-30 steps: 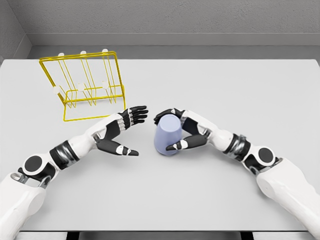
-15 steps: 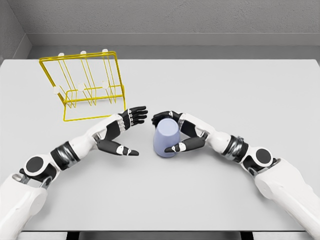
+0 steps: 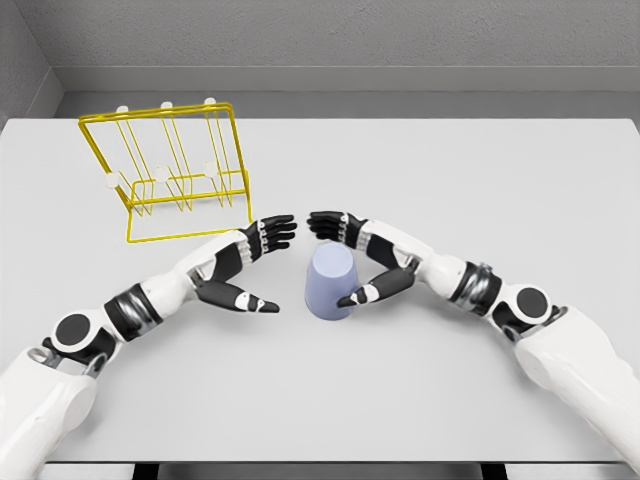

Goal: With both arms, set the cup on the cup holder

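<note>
Here the cup stands mouth-down at table centre, right hand loosely cupping it from 3 o'clock, left hand spread empty at 9, holder toward 10.

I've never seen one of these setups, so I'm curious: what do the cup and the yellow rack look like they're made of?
The cup looks like matte plastic or glazed ceramic: smooth, evenly lavender, without shine, so either is possible. The rack looks like thin bent metal wire with a glossy yellow coating, its prongs capped with small white tips. Being simulator renders, both are only appearances.
</note>
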`<action>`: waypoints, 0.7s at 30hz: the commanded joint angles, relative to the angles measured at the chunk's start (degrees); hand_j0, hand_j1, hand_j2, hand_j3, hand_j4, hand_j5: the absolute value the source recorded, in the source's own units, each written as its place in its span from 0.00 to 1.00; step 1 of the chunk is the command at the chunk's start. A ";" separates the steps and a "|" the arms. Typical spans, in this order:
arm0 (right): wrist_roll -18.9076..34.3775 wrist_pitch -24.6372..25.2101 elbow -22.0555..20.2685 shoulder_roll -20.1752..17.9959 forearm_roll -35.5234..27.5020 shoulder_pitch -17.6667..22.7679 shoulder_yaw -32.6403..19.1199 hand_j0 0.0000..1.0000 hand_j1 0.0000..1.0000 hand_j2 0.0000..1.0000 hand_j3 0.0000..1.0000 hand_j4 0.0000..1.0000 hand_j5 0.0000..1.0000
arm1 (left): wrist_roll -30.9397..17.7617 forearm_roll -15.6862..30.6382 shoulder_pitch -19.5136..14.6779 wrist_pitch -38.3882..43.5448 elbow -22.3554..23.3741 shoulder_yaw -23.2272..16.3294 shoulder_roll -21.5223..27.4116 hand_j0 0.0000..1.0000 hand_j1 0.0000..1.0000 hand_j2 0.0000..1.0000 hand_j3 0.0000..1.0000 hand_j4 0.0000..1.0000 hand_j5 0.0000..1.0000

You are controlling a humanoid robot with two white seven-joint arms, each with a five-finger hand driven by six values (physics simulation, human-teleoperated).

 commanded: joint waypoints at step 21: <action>0.00 -5.82 0.03 -21.45 3.79 -11.87 -0.32 1.00 1.00 1.00 1.00 1.00 1.00 | -0.01 -2.75 -0.44 -1.54 2.23 -0.36 -4.68 1.00 1.00 1.00 1.00 1.00 1.00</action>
